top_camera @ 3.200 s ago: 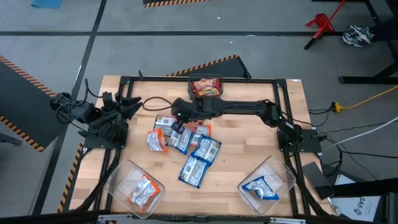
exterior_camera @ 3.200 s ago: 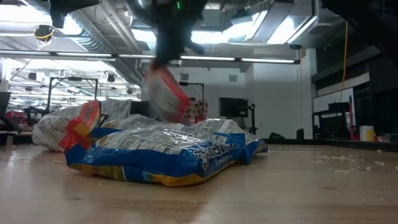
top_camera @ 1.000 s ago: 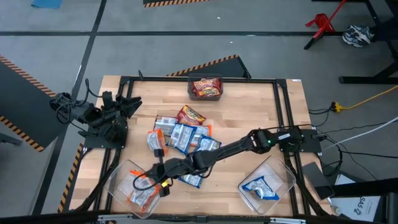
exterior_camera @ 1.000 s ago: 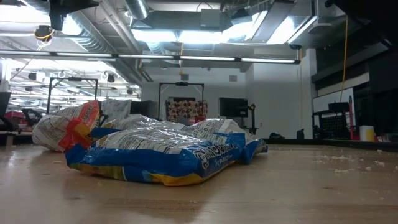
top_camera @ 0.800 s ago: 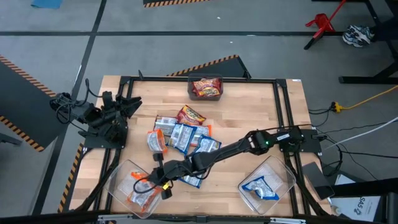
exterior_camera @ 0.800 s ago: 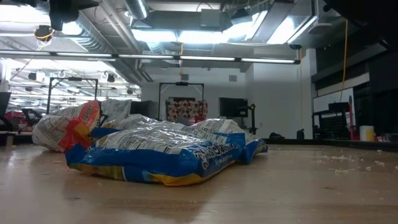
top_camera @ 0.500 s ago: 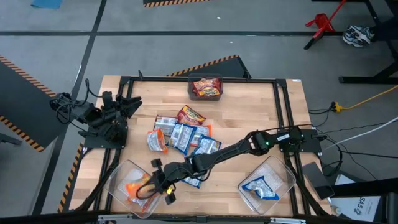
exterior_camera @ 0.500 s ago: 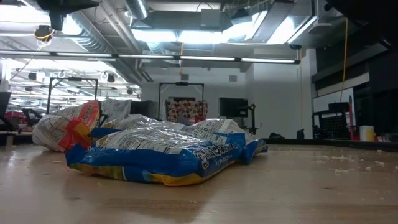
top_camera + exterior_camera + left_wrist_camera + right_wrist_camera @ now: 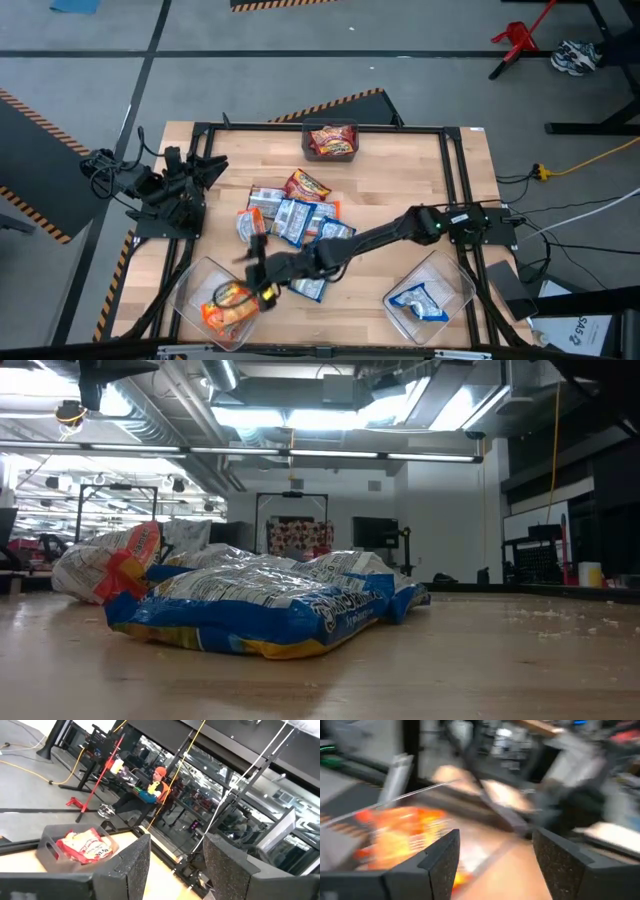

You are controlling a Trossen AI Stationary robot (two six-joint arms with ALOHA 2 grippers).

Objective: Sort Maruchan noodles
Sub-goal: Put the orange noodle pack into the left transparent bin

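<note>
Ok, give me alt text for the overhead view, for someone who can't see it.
The right hand reaches across a wooden table beside a clear bin holding orange noodle packets. A pile of packets sits mid-table; the left hand waits at the edge.

Three clear bins (image 9: 436,290) stand around the central pile of noodle packets (image 9: 295,222); the pile's exact count is unclear.
</note>
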